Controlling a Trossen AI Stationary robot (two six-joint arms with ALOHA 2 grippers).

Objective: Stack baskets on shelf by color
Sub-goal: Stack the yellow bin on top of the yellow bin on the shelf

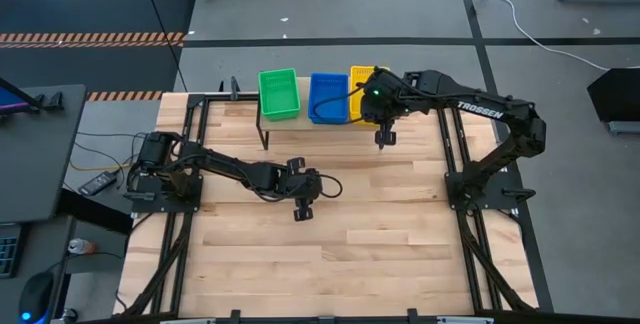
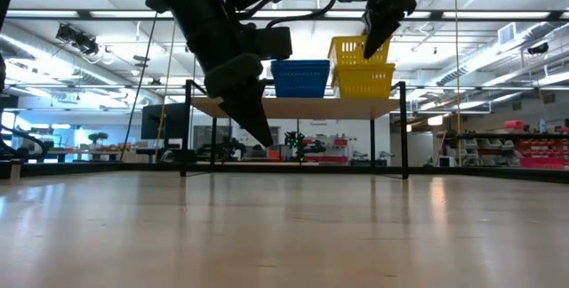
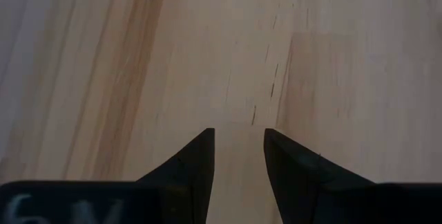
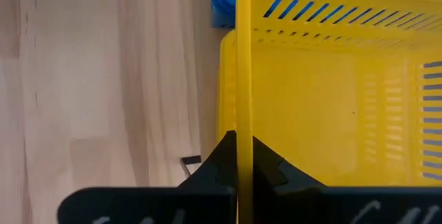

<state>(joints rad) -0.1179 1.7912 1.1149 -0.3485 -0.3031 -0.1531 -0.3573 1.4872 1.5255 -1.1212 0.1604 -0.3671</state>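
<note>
The shelf (image 1: 246,109) stands at the table's far edge on thin black legs. On it, from left to right, are green baskets (image 1: 278,94), blue baskets (image 1: 328,98) and yellow baskets (image 1: 360,82). In the low view a top yellow basket (image 2: 356,50) sits tilted over a lower yellow one (image 2: 364,81), beside the blue stack (image 2: 300,79). My right gripper (image 4: 243,156) is shut on the top yellow basket. My left gripper (image 1: 303,209) is open and empty above the table's middle; it also shows in the left wrist view (image 3: 238,144). In the low view my left arm hides the green baskets. My right gripper pinches the rim of the top yellow basket's near wall (image 4: 244,117) between its two fingers, one inside the basket and one outside. The fingers come from above, pointing down, across the wall. The basket is tilted over the lower yellow basket (image 4: 226,79); whether they touch, I cannot tell.
The shelf's front legs (image 1: 266,136) (image 1: 385,136) stand on the wooden tabletop (image 1: 400,224). Black frame rails run along the table's left and right sides. The room behind shows in the low view.
</note>
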